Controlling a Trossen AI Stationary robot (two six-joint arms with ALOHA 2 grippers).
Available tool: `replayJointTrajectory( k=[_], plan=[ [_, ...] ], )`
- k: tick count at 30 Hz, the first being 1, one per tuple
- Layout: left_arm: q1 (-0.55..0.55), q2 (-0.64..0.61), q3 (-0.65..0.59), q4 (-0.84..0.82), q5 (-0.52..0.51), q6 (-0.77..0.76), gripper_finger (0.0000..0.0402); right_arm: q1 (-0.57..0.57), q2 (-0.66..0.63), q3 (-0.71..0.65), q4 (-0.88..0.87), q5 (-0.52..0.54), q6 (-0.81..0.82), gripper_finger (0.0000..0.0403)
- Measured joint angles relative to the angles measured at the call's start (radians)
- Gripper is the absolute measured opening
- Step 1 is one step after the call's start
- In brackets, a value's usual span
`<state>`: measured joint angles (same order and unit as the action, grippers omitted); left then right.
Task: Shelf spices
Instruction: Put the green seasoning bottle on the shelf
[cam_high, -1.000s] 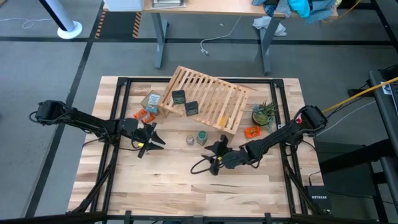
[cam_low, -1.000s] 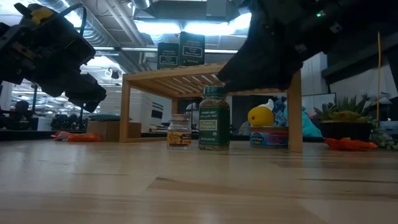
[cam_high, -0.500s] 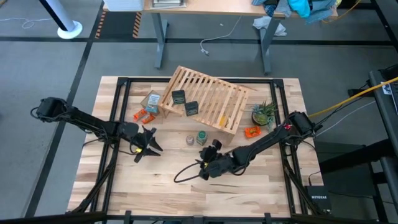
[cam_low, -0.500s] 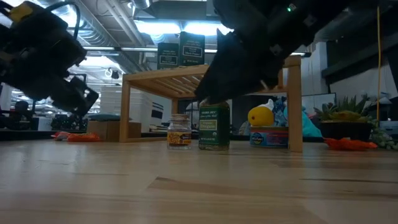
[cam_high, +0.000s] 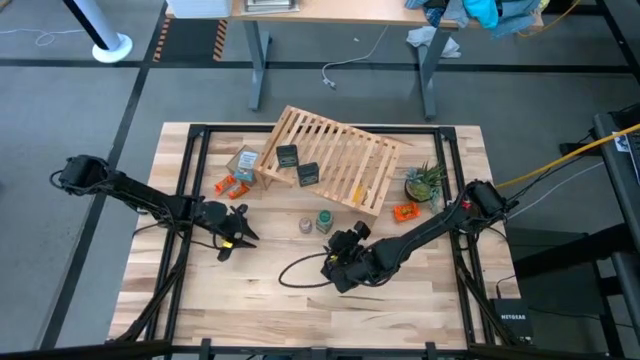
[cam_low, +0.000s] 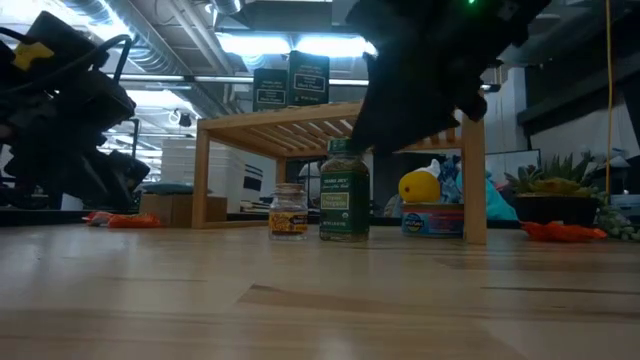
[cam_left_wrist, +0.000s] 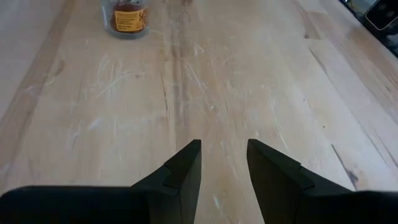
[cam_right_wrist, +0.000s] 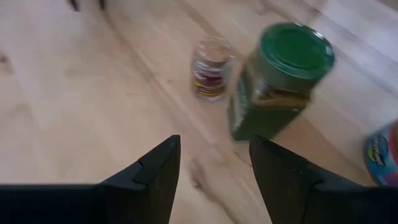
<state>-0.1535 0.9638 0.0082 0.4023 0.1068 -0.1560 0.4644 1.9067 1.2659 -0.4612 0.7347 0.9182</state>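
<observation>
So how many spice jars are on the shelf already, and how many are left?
Two dark jars already sit on the shelf. The green jar and the tiny glass jar stand on the table in front. The right gripper hovers open near the green jar, holding nothing; the left gripper waits, empty.

Two jars (cam_high: 297, 164) sit on my shelf (cam_high: 335, 160). In front of it on the table (cam_high: 420, 300), the tiny jar (cam_high: 306, 225) stands just left of the round jar (cam_high: 324, 221). A plant (cam_high: 424, 182) lies right of the shelf and a box (cam_high: 243, 163) left.
</observation>
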Motion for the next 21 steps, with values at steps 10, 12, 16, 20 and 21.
replayJointTrajectory(
  k=[10, 12, 16, 20, 21],
  plan=[
    [0.0, 0.0, 0.0, 0.002, -0.002, 0.111, 0.0123, 0.0, 0.092, 0.0, -0.008, 0.065, 0.124, 0.0198],
    [0.0, 0.0, 0.0, 0.001, -0.002, 0.145, 0.0123, 0.0, 0.118, 0.0, -0.01, 0.083, 0.141, 0.0198],
    [0.0, 0.0, 0.0, 0.005, -0.002, 0.225, 0.0123, -0.002, 0.152, 0.0, -0.012, 0.125, 0.178, 0.0198],
    [0.0, 0.0, 0.0, 0.005, -0.002, 0.28, 0.0123, -0.01, 0.172, 0.0, -0.012, 0.159, 0.202, 0.0198],
    [0.0, 0.0, 0.0, 0.005, -0.002, 0.292, 0.0123, -0.016, 0.175, 0.0, -0.011, 0.171, 0.203, 0.0198]
  ],
)
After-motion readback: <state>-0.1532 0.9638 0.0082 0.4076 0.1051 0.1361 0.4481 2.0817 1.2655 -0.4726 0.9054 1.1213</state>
